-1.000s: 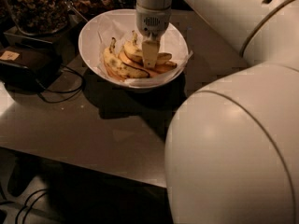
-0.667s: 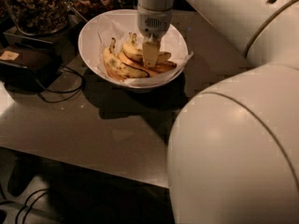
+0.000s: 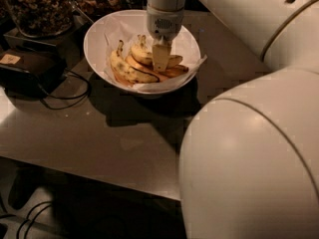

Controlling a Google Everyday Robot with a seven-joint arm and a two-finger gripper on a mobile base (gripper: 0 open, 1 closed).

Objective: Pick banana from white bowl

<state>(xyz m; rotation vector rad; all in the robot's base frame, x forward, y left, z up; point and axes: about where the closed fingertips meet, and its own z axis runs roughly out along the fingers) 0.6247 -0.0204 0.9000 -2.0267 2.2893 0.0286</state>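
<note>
The white bowl point(image 3: 97, 36) stands at the back of the table, lined with crumpled white paper. Several bananas lie in it. The plump yellow banana point(image 3: 141, 54) lies near the middle, its dark stem pointing to the back. My gripper point(image 3: 160, 59) hangs straight down from above into the bowl, its tip right at this banana's right half and covering part of it. A darker spotted banana point(image 3: 127, 71) lies to the left, and slimmer orange-tinted bananas point(image 3: 174, 71) lie at the front right.
Glass jars of nuts point(image 3: 37, 6) stand behind the bowl at the left. A black box point(image 3: 25, 68) with cables sits left of the bowl. My large white arm point(image 3: 259, 148) fills the right side. The table's front edge point(image 3: 99, 176) runs below.
</note>
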